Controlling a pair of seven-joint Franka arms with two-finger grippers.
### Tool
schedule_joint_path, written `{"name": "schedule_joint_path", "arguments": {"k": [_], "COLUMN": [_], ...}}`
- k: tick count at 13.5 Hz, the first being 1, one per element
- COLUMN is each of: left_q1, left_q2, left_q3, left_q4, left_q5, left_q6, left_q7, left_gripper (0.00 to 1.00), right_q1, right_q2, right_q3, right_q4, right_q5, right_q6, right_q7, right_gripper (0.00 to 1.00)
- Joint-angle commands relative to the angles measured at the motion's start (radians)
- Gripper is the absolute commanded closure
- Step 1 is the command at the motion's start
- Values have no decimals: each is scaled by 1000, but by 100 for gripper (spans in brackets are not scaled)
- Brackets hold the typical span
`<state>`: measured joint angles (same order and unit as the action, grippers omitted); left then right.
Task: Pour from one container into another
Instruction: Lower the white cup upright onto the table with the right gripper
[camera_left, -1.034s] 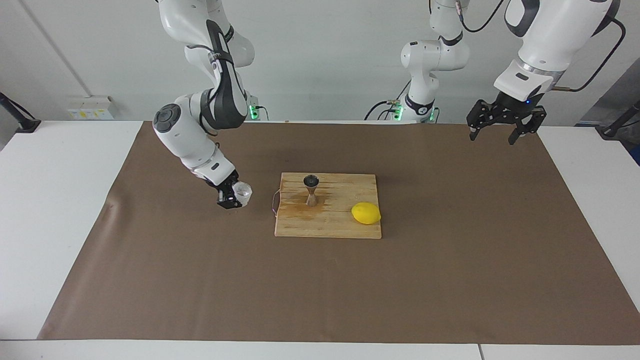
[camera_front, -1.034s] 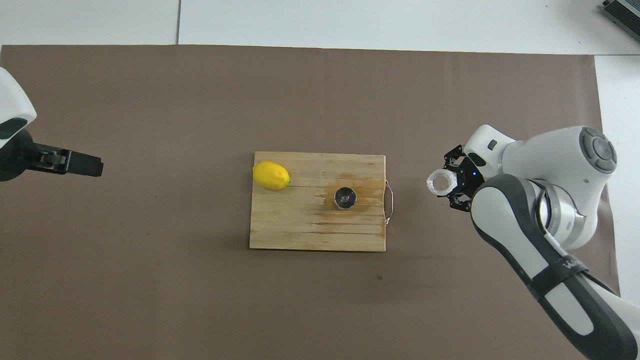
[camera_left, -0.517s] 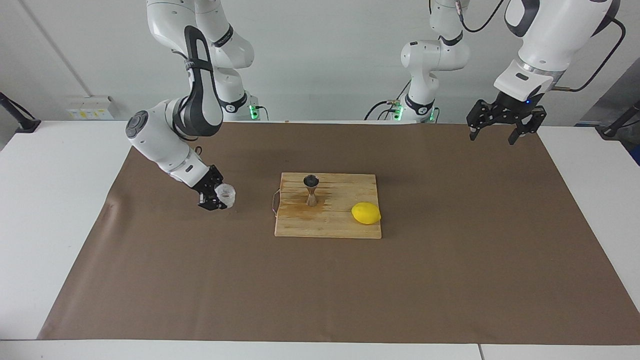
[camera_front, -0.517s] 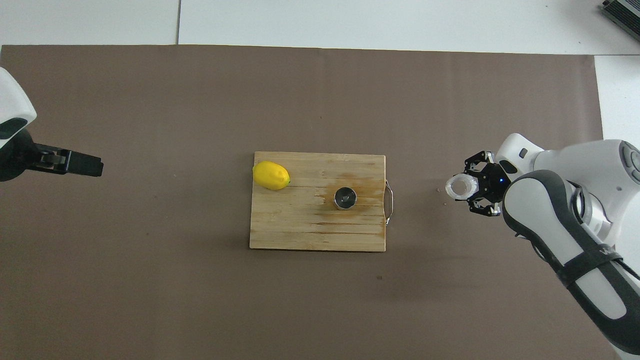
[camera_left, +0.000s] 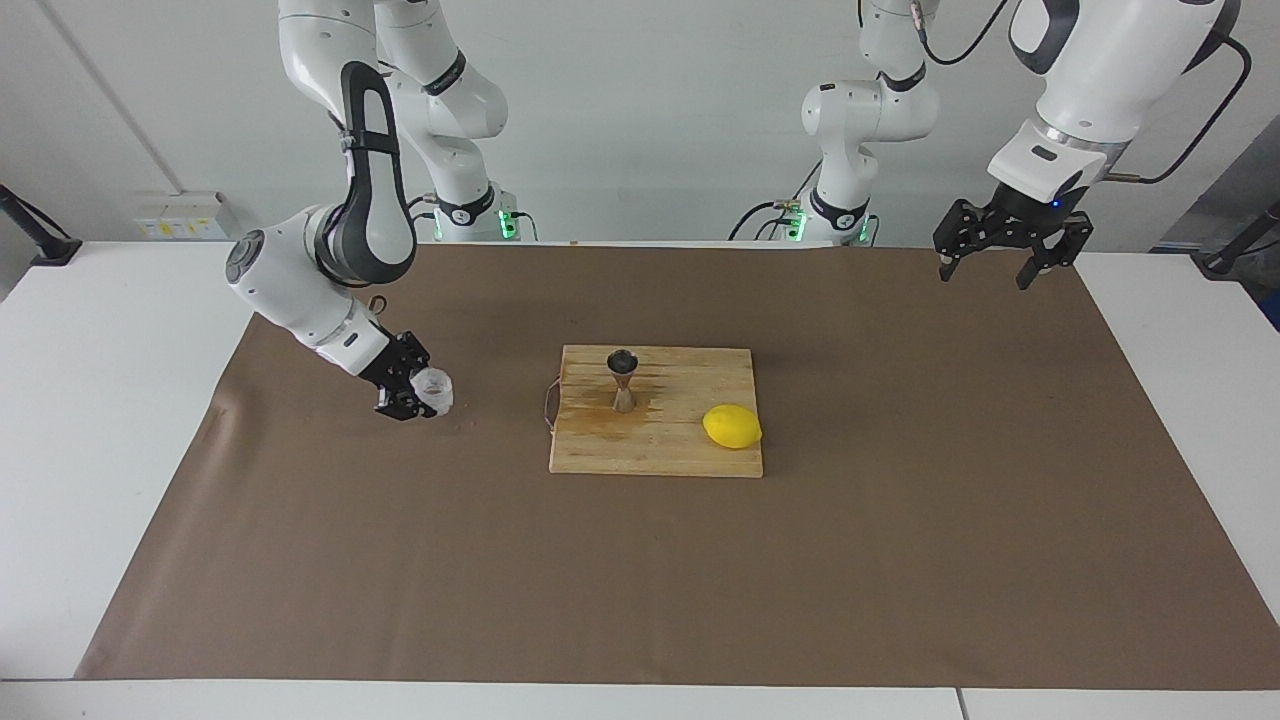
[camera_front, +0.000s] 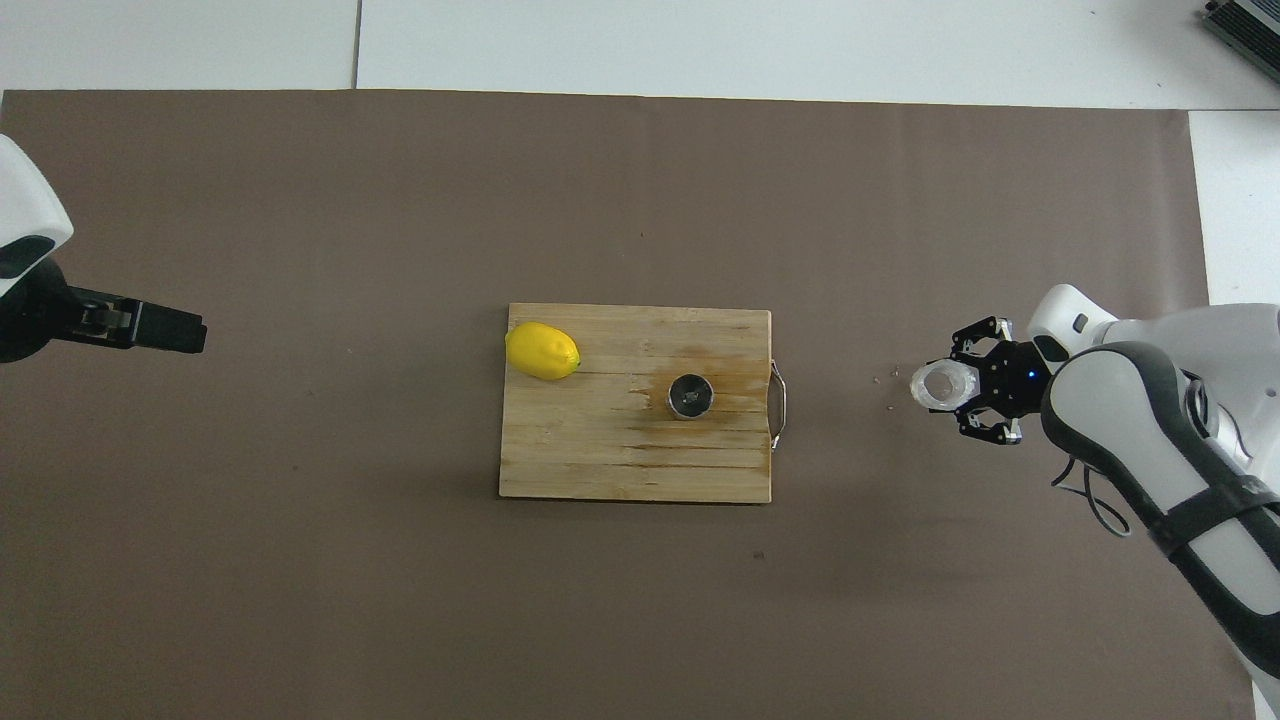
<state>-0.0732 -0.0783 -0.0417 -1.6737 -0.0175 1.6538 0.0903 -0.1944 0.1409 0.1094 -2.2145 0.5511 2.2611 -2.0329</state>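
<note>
Glass cup pinched in right claw over bare mat beside board, left claw spread, waiting.

The table is carrying one brown mat, one wooden cutting board, one metal jigger, one lemon and one clear glass cup.

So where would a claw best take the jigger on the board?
At the narrow waist of the jigger, coming in level from the right arm's end. It stands upright on the cutting board, and the flaring cones above and below would keep it from slipping; the lemon crowds the other end.
</note>
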Motion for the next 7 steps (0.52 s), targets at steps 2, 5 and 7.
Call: {"name": "schedule_joint_path", "arguments": {"k": [2, 5, 7], "left_q1": [10, 9, 9], "left_q2": [-14, -14, -14], "left_q3": [-6, -6, -6], "left_q4": [-12, -12, -12], "left_q5": [8, 8, 8], "left_q6": [-6, -6, -6], "left_q7": [11, 12, 11], "left_gripper": [0, 0, 0], "right_q1": [-26, -26, -25], "right_q2": [46, 51, 52], "right_q3": [13, 13, 13], "right_q4": [-8, -10, -24], "right_q5": [139, 155, 168], "right_q6": [5, 3, 11], "right_q7": [-107, -118, -118], "right_gripper": [82, 79, 78]}}
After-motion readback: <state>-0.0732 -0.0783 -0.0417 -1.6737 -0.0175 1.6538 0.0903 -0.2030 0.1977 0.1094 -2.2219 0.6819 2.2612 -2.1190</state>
